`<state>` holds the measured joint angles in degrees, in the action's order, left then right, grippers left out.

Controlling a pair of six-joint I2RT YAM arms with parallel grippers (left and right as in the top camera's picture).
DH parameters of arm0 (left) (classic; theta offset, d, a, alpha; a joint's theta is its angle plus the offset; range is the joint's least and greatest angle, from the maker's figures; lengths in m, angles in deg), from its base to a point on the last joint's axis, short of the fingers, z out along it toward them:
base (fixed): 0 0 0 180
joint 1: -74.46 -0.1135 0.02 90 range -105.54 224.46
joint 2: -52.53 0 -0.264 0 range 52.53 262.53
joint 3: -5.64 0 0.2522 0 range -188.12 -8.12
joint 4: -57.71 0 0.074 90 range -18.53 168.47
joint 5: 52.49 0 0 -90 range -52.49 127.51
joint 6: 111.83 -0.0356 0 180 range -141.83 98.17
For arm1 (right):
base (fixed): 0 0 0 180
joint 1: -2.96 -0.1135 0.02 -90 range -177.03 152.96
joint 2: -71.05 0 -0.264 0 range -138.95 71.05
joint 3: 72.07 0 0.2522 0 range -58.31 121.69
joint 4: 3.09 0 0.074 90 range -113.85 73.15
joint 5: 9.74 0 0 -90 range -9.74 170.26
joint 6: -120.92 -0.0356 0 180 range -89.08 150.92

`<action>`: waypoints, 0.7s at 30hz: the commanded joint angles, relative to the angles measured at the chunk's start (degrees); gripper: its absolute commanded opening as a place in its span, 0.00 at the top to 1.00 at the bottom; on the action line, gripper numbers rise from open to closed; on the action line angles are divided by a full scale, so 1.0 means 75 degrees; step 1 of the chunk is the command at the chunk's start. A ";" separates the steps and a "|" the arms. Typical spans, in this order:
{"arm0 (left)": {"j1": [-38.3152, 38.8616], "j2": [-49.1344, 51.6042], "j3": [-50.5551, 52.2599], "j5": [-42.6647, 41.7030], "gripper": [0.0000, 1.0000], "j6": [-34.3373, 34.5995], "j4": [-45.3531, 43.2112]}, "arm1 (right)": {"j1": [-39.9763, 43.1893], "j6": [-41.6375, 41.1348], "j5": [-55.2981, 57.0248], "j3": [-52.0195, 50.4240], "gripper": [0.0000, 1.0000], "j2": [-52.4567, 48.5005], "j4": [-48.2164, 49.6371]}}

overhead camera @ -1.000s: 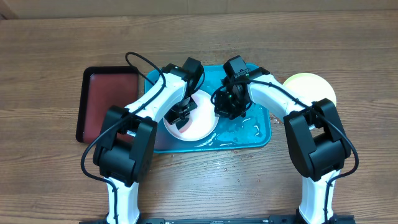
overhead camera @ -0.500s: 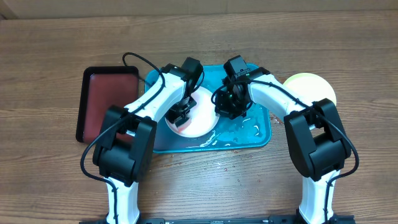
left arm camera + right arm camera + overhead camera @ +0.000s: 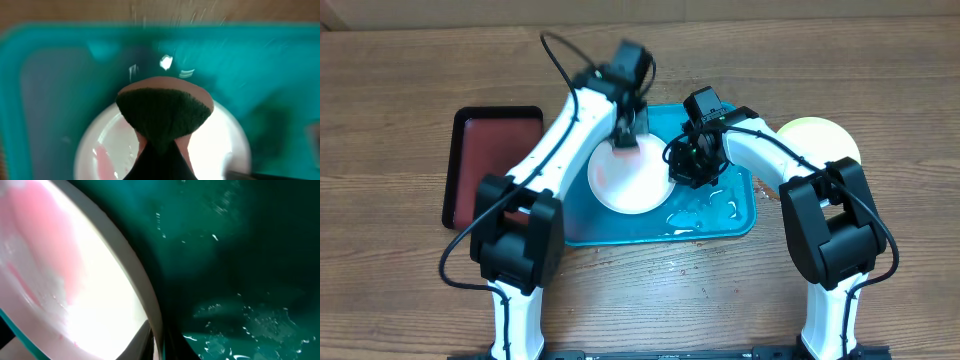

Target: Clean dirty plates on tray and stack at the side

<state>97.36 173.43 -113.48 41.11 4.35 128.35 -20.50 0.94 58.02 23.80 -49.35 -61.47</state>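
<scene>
The white plate (image 3: 632, 185) lies in the turquoise tray (image 3: 732, 218) with a faint pink smear on it. My right gripper (image 3: 686, 166) is slightly open around the plate's right rim. In the right wrist view the rim (image 3: 142, 287) runs between my fingers (image 3: 156, 347). My left gripper (image 3: 625, 132) is shut on a pink sponge with a dark green face (image 3: 165, 111), held over the plate's far edge (image 3: 220, 145). The yellow-green plate (image 3: 825, 140) sits on the table right of the tray. The light blue plate is not in view.
A black tray with a dark red inside (image 3: 490, 165) lies left of the turquoise tray. The tray floor (image 3: 245, 260) is wet with droplets and foam at its right front. The wooden table (image 3: 420, 70) surrounds both trays.
My left gripper with the sponge has moved from the plate's middle to its far edge, the arm stretching away. My right gripper has stayed on the rim.
</scene>
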 commanded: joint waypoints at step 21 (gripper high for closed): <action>-0.0752 -0.0035 -0.0860 -0.0892 0.96 -0.2232 0.1644 | -0.0303 -0.1207 0.0889 -0.0082 0.96 0.0338 -0.0102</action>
<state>91.35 173.43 -120.76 37.22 -9.07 140.68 -22.99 -7.84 61.76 23.80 -49.02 -61.10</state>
